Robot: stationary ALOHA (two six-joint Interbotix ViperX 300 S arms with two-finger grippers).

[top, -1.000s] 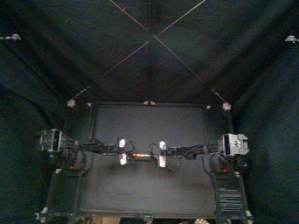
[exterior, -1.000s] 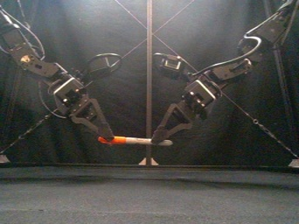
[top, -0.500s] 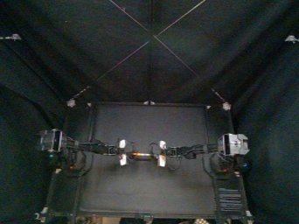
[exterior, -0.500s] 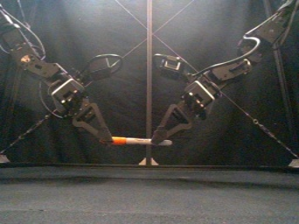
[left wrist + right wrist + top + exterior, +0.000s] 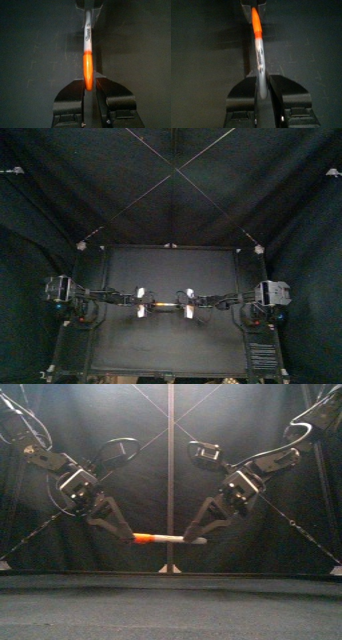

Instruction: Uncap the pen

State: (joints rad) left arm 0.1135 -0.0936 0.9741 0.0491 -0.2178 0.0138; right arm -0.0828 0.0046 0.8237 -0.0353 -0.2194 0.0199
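From where I stand, the left arm comes down at a slant from the left, and its left claw (image 5: pixel 124 535) is clamped on the orange cap (image 5: pixel 143 538) at the left end of the pen (image 5: pixel 168 539). The left wrist view shows the two jaws pressed against the cap (image 5: pixel 87 70) on either side, with the claw (image 5: pixel 88 89) gripping its near end.

The pen hangs level in the air, well above the black surface (image 5: pixel 171 599) and touching nothing but the two claws. From above it lies crosswise between them (image 5: pixel 163 307), over the middle of the surface. The cap meets the pale barrel (image 5: pixel 181 540) in one straight line.

On the right, the right claw (image 5: pixel 205 536) slants in from the other side and is closed on the barrel's far end, its jaws tight around it (image 5: pixel 260 86).
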